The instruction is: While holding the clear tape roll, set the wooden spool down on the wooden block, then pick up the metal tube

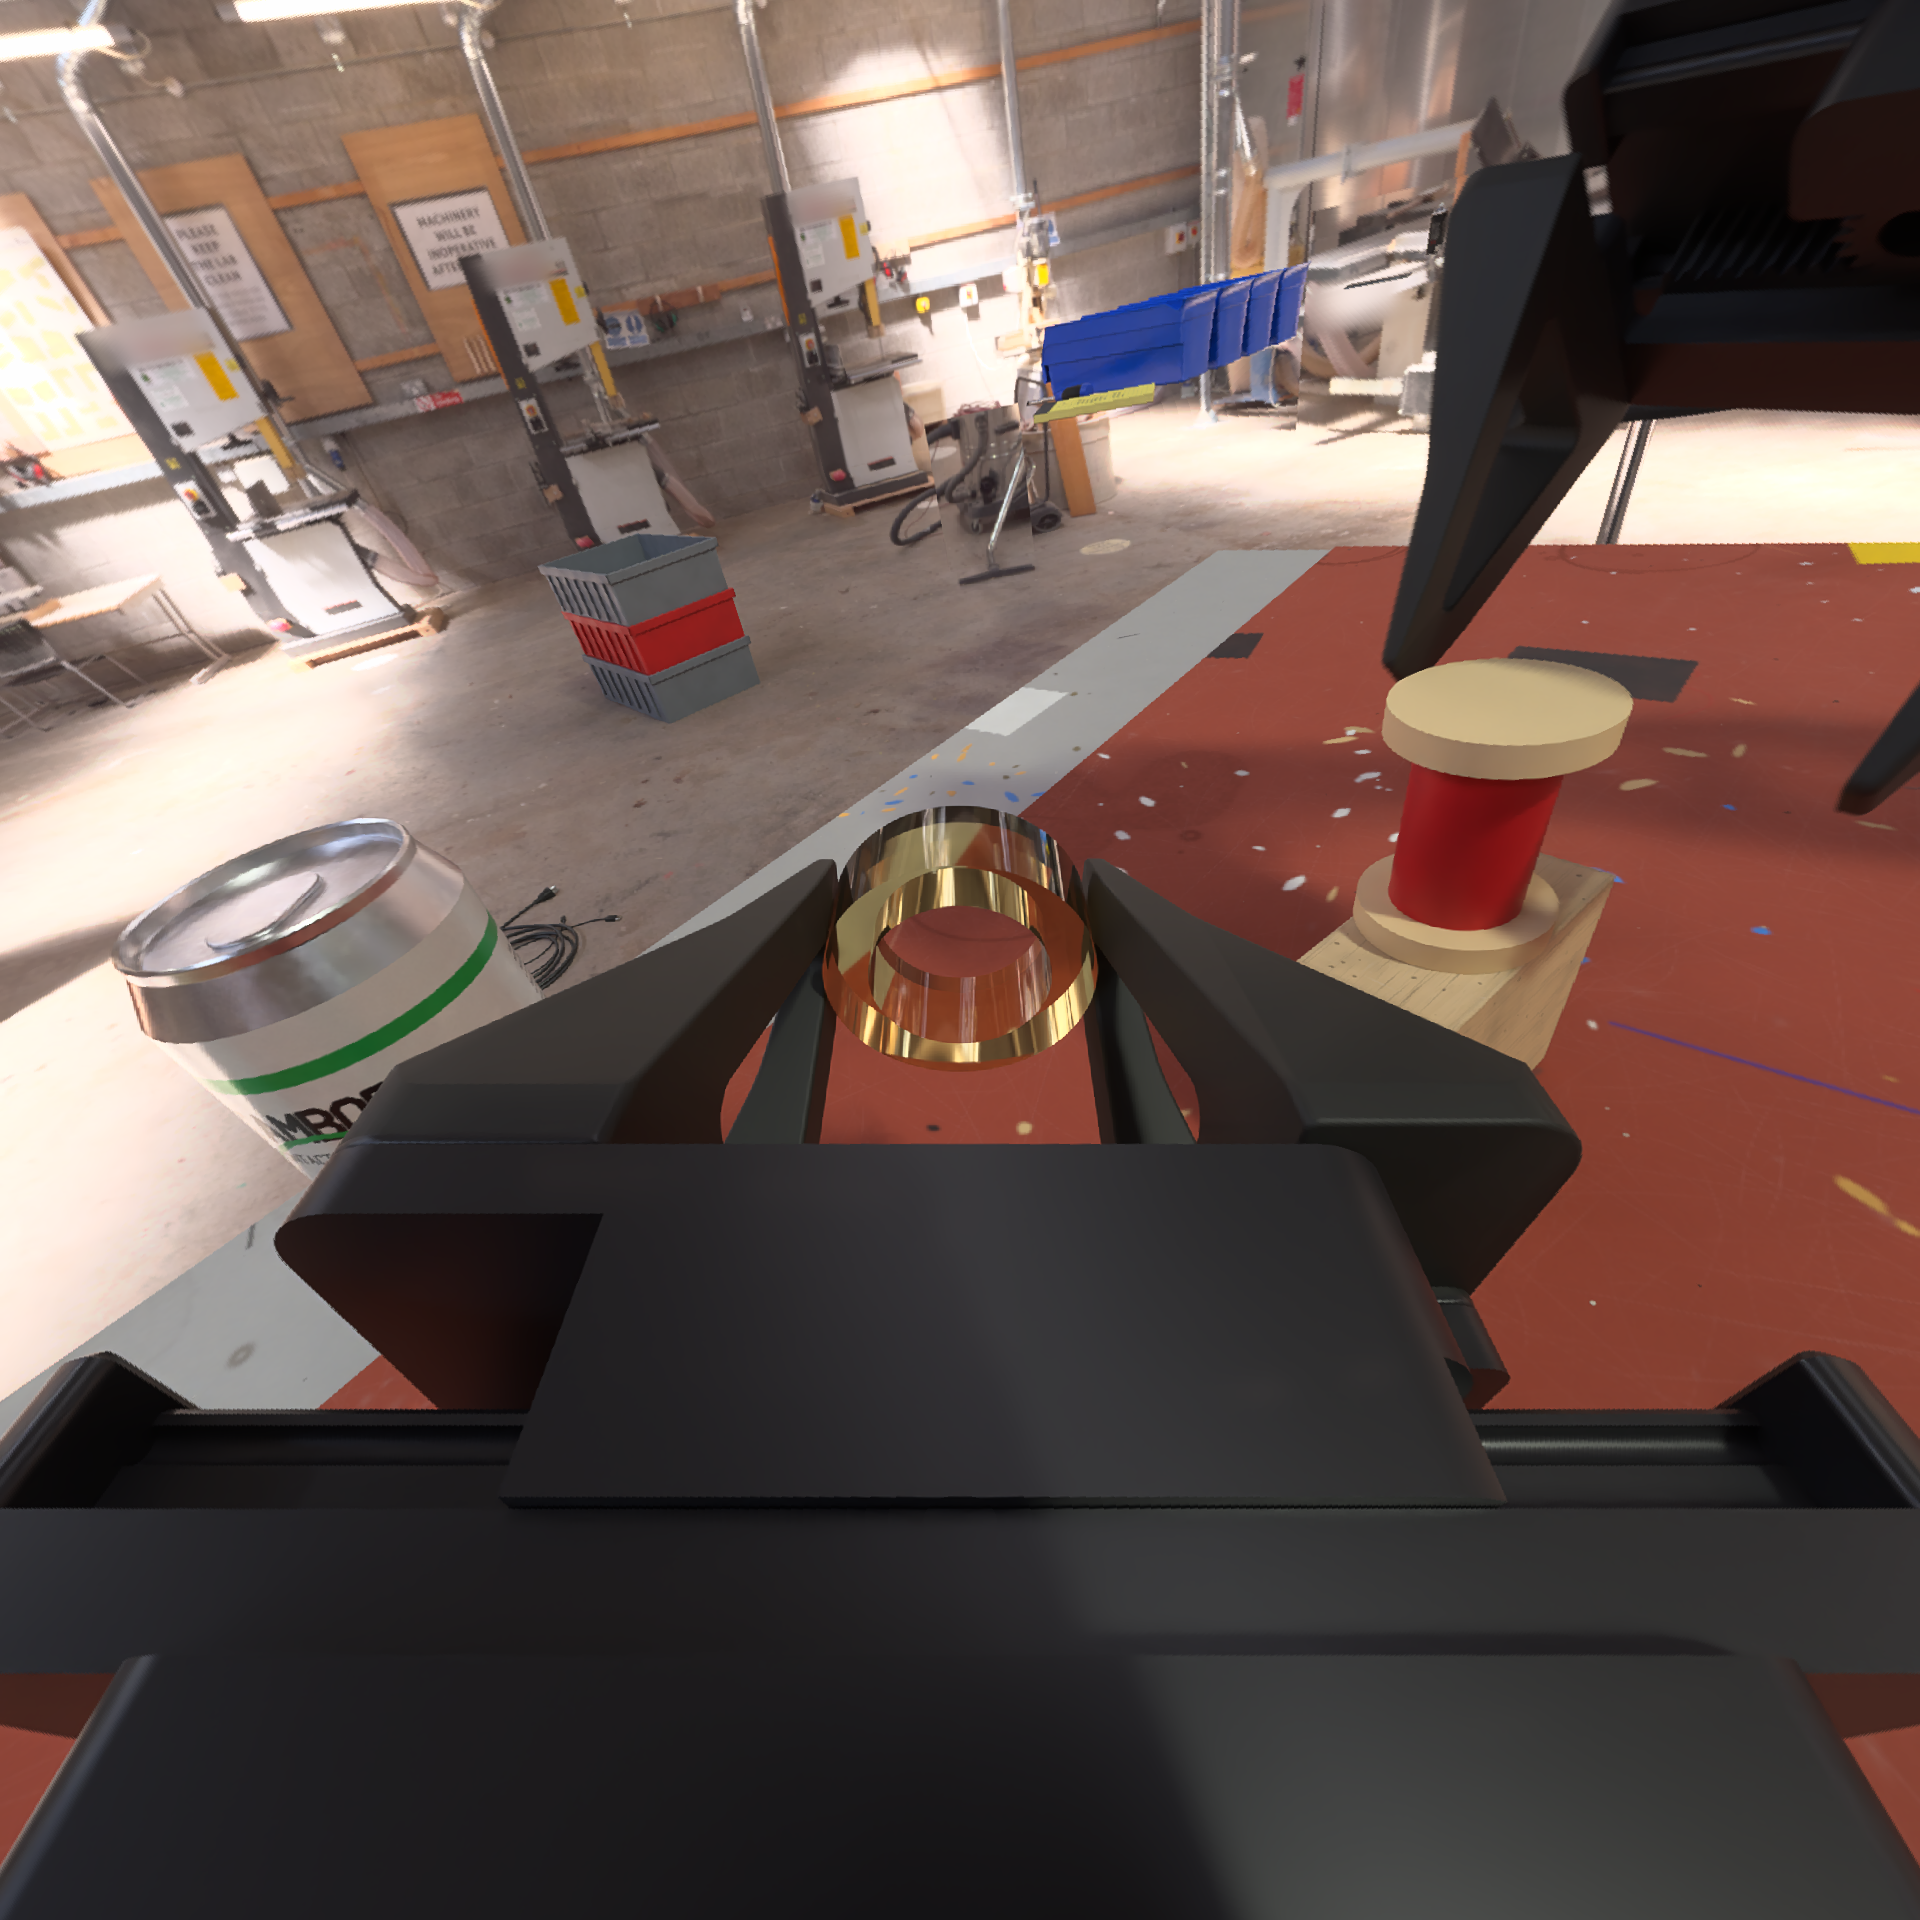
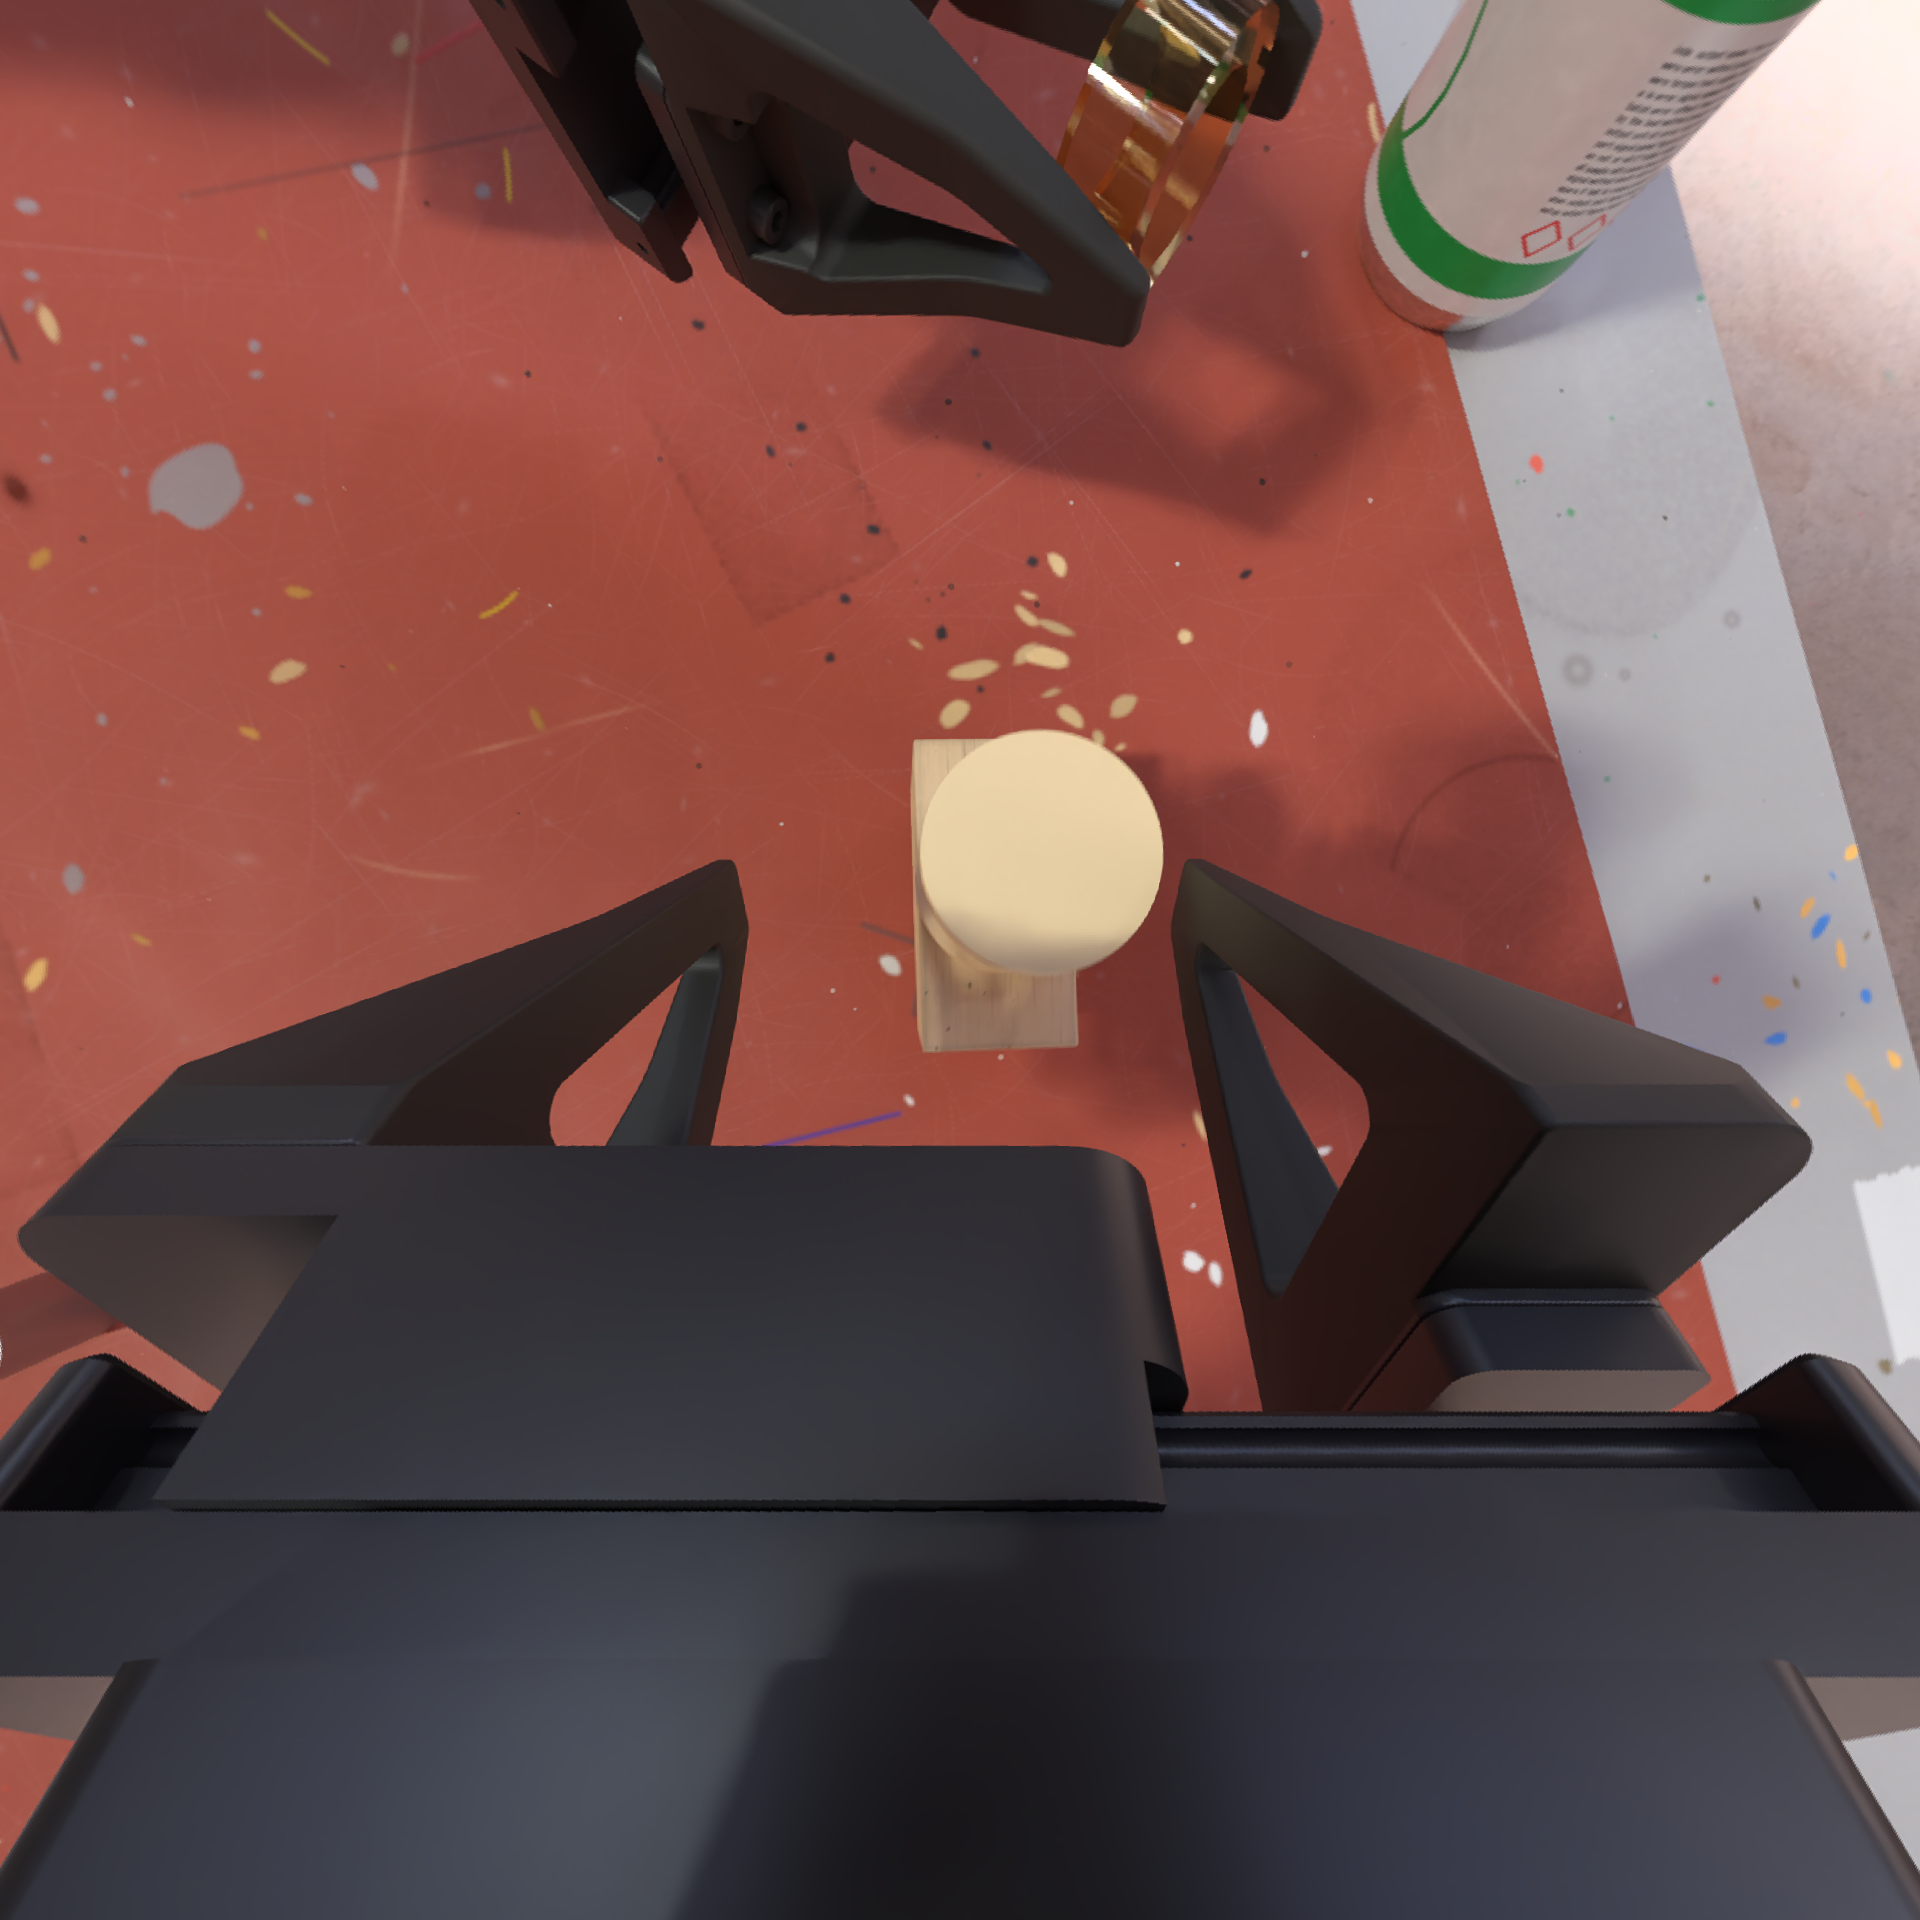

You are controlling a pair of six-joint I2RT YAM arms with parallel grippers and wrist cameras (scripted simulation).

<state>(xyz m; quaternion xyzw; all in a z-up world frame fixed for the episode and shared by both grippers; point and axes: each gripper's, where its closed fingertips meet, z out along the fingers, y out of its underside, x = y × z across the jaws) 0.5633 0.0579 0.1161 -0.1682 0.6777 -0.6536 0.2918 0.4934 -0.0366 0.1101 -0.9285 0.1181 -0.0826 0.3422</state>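
Observation:
My left gripper is shut on the clear tape roll, an amber-tinted ring held above the red table; it also shows in the right wrist view. The wooden spool, with red thread and pale wooden flanges, stands upright on the wooden block. In the right wrist view my right gripper is open and empty, straight above the spool and the block. The right gripper also shows from the left wrist view, above the spool. No metal tube is in view.
A silver can with a green band stands on the grey strip at the table's edge, also seen in the right wrist view. The red table top is speckled with paint flecks. A workshop floor with machines and stacked crates lies beyond.

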